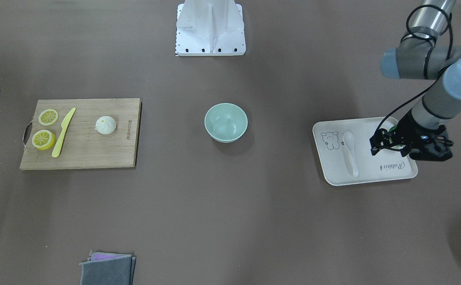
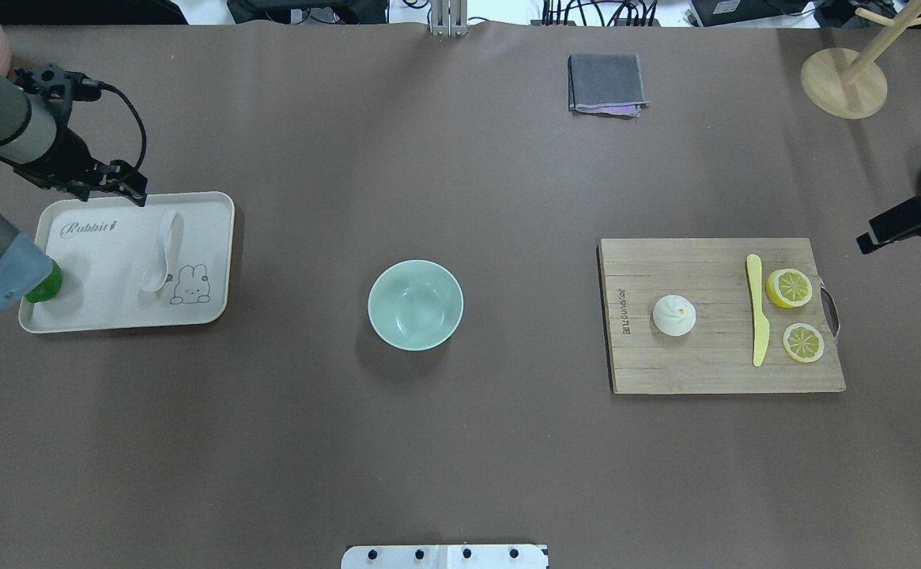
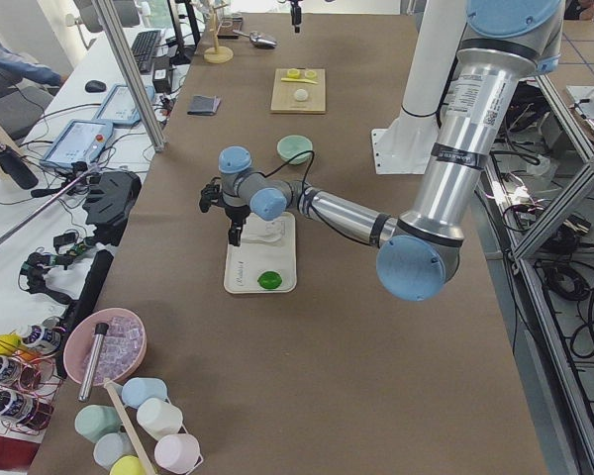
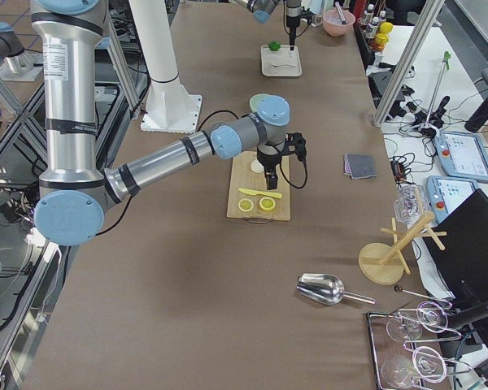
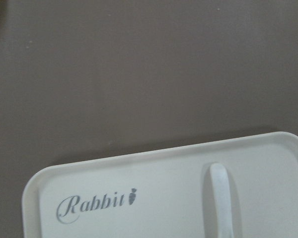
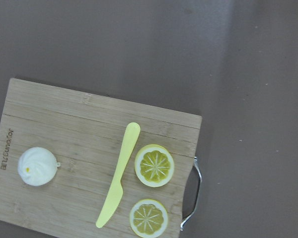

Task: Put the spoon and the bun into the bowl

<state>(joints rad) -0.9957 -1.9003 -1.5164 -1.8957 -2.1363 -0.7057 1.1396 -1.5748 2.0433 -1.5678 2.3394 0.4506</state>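
hovering with the left gripper (image 1: 378,143) over the tray (image 1: 372,175) edge, jaws spread wide; slide across, straddle the spoon (image 1: 350,154) handle crosswise, drop straight.

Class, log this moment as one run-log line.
spoon on tray; bun on cutting board; bowl empty; left gripper by tray; right gripper near cutting board; both jaws open

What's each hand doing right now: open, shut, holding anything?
Left hand: nothing seen in it; open; whether the jaws are moving cannot be told.
Right hand: nothing seen in it; open.
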